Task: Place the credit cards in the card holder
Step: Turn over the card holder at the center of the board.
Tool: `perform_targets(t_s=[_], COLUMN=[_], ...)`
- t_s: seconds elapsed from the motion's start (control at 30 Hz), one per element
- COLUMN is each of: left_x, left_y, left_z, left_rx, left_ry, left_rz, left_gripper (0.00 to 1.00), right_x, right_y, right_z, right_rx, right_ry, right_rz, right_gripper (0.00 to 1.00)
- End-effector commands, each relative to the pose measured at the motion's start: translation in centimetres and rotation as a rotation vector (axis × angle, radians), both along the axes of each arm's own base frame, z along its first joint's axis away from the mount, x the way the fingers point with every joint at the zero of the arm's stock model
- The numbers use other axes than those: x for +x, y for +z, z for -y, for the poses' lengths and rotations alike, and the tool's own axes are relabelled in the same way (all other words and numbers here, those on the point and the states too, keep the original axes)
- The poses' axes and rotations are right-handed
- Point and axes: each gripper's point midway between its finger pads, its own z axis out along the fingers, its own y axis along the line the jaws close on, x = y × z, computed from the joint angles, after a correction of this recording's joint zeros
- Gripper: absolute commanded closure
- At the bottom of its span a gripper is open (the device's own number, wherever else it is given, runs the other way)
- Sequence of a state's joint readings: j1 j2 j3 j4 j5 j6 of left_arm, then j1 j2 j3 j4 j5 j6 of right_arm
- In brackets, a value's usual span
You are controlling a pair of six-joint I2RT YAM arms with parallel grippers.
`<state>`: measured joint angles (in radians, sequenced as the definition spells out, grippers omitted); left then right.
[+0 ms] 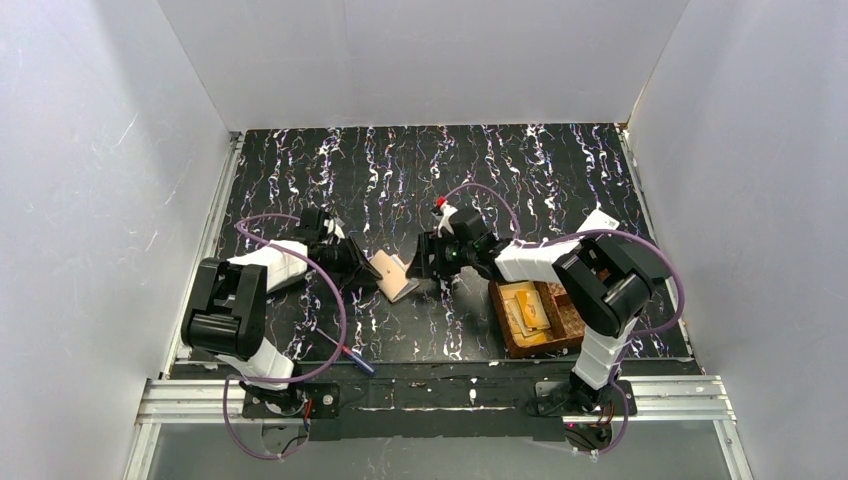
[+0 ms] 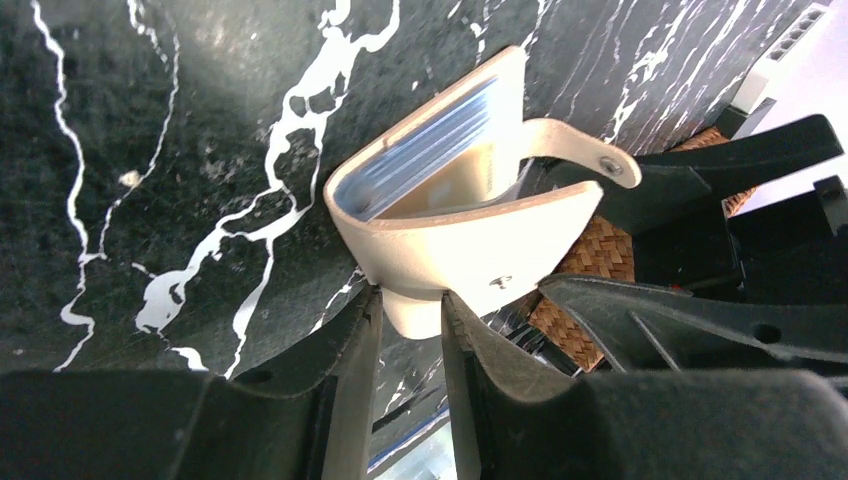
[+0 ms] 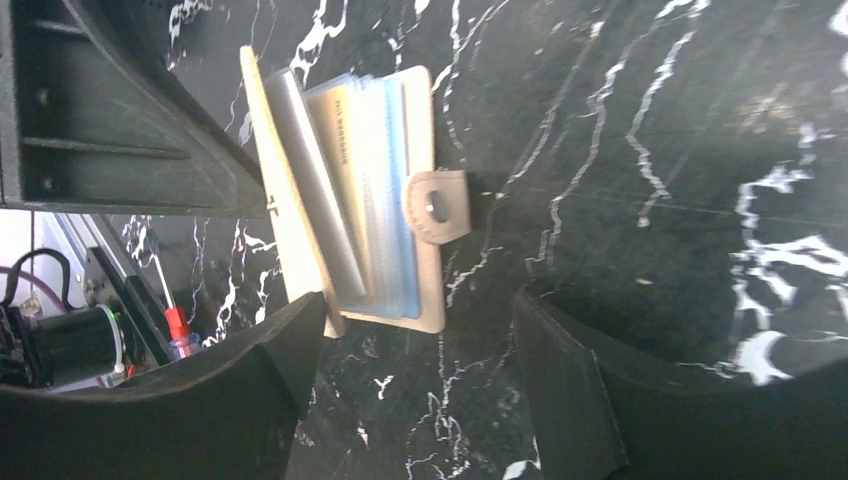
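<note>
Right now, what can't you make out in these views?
- Top view: card holder too small to see inside; credit cards in the basket uncountable.
- Left wrist: basket mostly hidden behind the right gripper.
- Right wrist: print on the inserted cards blurred.

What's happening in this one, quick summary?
The left gripper pinches one cover of a tan leather card holder, holding it splayed open at the middle of the marbled black table. The right gripper sits right beside it, jaws wide open and empty. Inside the holder are clear sleeves, with what looks like a gold card among them. More tan cards lie in the woven basket by the right arm.
</note>
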<state>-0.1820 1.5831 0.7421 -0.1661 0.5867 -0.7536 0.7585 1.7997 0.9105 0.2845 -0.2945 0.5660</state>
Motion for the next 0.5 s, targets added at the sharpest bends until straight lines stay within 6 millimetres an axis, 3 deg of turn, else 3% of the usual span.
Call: perform_targets(t_s=[0.0,0.23,0.47], left_x=[1.1,1.6,1.5], left_y=[1.8,1.7,1.0], left_z=[0.6,1.4,1.9], left_rx=[-0.021,-0.036,0.027], left_ry=[-0.036,-0.096,-0.162], left_rz=[0.063,0.035,0.004], left_gripper=[0.73,0.71,0.72], right_x=[1.2,2.8,4.3], right_y=[1.3,2.0,3.0], right_z=[0.1,-0.3,-0.5], right_rx=[0.056,0.012,-0.032], right_ry=[-0.005,0.035,0.056], right_rz=[0.02,0.088,0.159], right_gripper=[0.21,0.24,0.5])
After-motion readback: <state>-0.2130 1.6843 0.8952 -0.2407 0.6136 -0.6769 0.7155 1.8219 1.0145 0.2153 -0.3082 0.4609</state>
